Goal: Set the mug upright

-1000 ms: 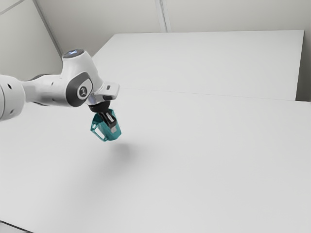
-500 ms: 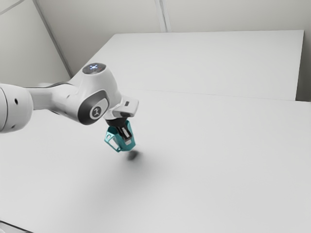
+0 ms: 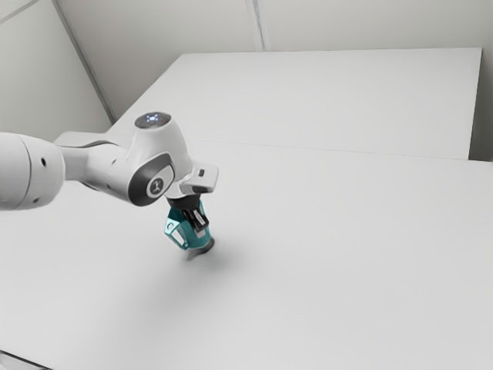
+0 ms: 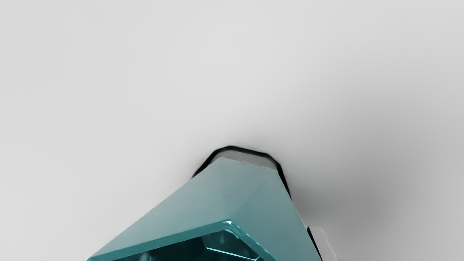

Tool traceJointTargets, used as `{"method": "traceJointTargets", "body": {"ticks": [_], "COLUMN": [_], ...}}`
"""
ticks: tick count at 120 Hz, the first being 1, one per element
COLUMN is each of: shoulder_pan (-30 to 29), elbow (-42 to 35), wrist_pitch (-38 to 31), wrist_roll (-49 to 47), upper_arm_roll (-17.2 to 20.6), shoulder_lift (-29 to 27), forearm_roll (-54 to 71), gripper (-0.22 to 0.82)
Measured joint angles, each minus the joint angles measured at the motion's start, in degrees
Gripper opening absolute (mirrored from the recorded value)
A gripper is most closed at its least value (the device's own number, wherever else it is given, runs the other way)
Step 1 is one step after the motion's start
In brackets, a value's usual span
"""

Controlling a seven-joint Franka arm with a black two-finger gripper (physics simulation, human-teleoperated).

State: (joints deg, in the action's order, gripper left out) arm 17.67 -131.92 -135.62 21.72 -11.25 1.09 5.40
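Observation:
In the exterior view my gripper (image 3: pixel 198 221) points down and is shut on the teal mug (image 3: pixel 186 235). The mug leans slightly, base down, its handle toward the exterior view's left. A dark shadow lies right by the base; whether the base touches the table (image 3: pixel 308 254) I cannot tell. In the wrist view the mug (image 4: pixel 224 195) shows its faceted side, part of its open rim and, farthest from my hand, its grey base. My gripper (image 4: pixel 232 250) has one fingertip visible against the mug's side; the other is hidden.
The white tabletop spreads around the mug, and a second white surface (image 3: pixel 331 100) lies beyond it. Pale walls (image 3: pixel 154 27) rise behind. A dark edge shows at the exterior view's lower left corner.
My hand has carried the mug down and toward the exterior view's right, then mostly downward. The mug is more upright, and its shadow has drawn in close to the base.

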Motion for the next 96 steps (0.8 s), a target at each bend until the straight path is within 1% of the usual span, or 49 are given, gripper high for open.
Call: {"method": "traceJointTargets", "body": {"ticks": [15, 24, 46, 66, 96], "shoulder_pan": [0.39, 0.93, 2.39, 2.66, 1.48], "elbow": [-0.02, -0.02, -0.31, -0.37, -0.29], "wrist_pitch": [-0.22, -0.26, -0.31, -0.29, 0.15], "wrist_roll": [-0.49, -0.67, -1.01, -1.24, -1.41], "upper_arm_roll": [0.03, 0.07, 0.09, 0.09, 0.08], "shoulder_lift": [0.52, 0.6, 0.55, 0.4, -1.26], "forearm_roll": [-0.02, -0.13, -0.26, -0.29, -0.18], "gripper": [-0.15, -0.11, 0.05, 0.18, 0.33]}}
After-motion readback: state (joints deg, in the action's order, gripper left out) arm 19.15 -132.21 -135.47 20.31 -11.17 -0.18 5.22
